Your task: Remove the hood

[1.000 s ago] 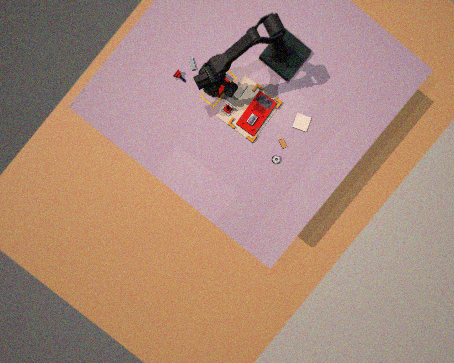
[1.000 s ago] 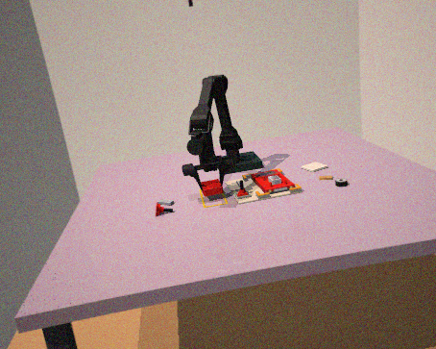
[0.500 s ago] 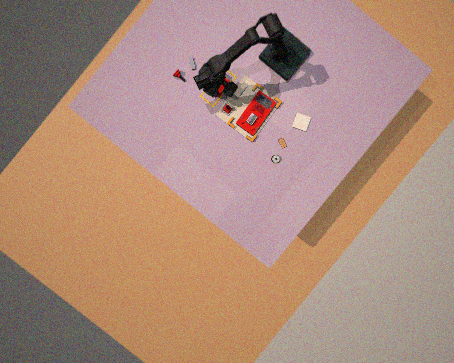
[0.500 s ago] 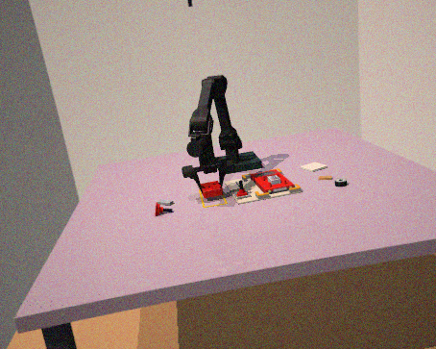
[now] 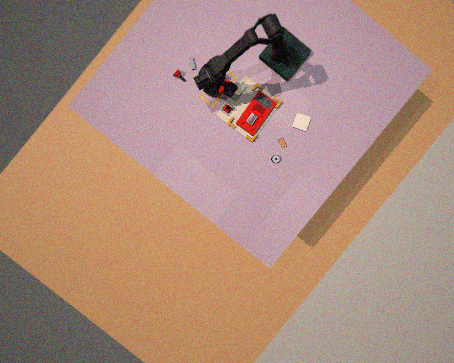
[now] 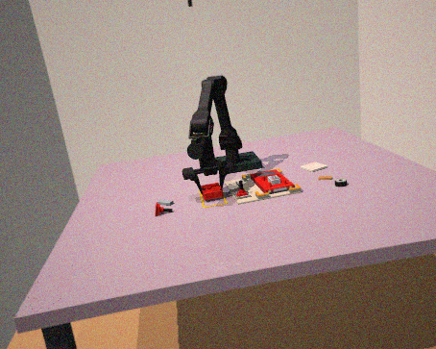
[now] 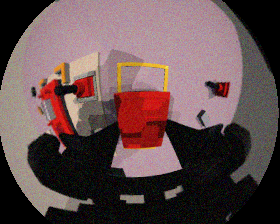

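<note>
The red hood [image 5: 221, 89] [image 6: 212, 191] [image 7: 143, 117] is a blocky piece between the two fingers of my gripper [image 6: 211, 188] [image 7: 142, 121], which is shut on it. The hood is low over the marked area, a yellow outline [image 6: 215, 205] [image 7: 142, 64]. It covers the near part of the outline in the wrist view; the far part shows beyond it. I cannot tell whether its underside touches the table. The red toy car [image 5: 258, 110] [image 6: 260, 184] [image 7: 60, 114] sits apart from the hood, between orange corner pieces on a pale board.
A red piece with a black peg [image 5: 227, 109] [image 6: 242, 192] stands on the pale board [image 6: 247, 200]. Beyond the outline lie a red-and-black part [image 5: 178, 74] [image 7: 223, 89] and a grey bracket [image 5: 193, 64] [image 7: 201, 118]. A white square [image 5: 301, 122], an orange piece [image 5: 282, 143] and a wheel [image 5: 276, 159] lie past the car.
</note>
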Robot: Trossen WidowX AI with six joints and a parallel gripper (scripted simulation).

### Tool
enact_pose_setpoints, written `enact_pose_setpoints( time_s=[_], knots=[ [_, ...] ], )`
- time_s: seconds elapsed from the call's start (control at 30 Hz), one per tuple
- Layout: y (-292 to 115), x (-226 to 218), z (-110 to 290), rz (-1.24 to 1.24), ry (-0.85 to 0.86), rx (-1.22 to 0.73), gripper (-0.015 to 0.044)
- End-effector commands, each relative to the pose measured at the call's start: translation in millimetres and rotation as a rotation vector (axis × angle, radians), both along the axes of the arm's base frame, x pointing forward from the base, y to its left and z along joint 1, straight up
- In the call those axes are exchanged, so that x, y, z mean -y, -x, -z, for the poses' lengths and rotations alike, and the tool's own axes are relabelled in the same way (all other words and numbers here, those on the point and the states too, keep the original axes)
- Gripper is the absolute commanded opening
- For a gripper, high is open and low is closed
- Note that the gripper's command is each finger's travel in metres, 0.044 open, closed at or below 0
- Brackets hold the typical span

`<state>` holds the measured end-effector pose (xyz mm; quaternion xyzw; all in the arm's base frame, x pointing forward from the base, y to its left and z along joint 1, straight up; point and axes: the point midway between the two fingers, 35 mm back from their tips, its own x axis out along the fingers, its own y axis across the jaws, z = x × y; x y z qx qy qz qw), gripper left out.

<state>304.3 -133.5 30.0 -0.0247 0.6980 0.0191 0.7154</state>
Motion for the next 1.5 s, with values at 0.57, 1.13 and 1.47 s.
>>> enact_pose_setpoints(
  time_s=[0.57, 1.13, 1.47],
  knots=[
    [-0.1, 0.0, 6.8, 0.0, 0.0, 0.0, 0.0105],
    [-1.5, 0.6, -23.8, 0.0, 0.002, 0.001, 0.044],
    [1.9, -1.0, -68.0, 0.0, 0.005, 0.002, 0.044]
  ],
)
